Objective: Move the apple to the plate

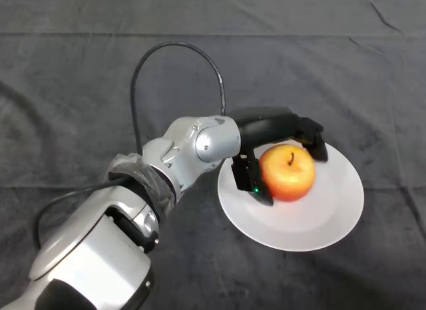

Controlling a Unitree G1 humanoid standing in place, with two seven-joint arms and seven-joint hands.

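Observation:
A red and yellow apple (287, 172) with a dark stem stands upright on a white plate (319, 220) at the right of the dark cloth. My left hand (269, 127) reaches in from the lower left and is curled round the apple: the thumb (251, 179) is at its near left side and the fingers (313, 138) wrap over its far side. The apple appears to rest near the middle of the plate, toward its far side.
The table is covered by a dark wrinkled cloth (80, 90). My silver-grey forearm (180, 157) lies across the lower left, just beside the plate's left rim.

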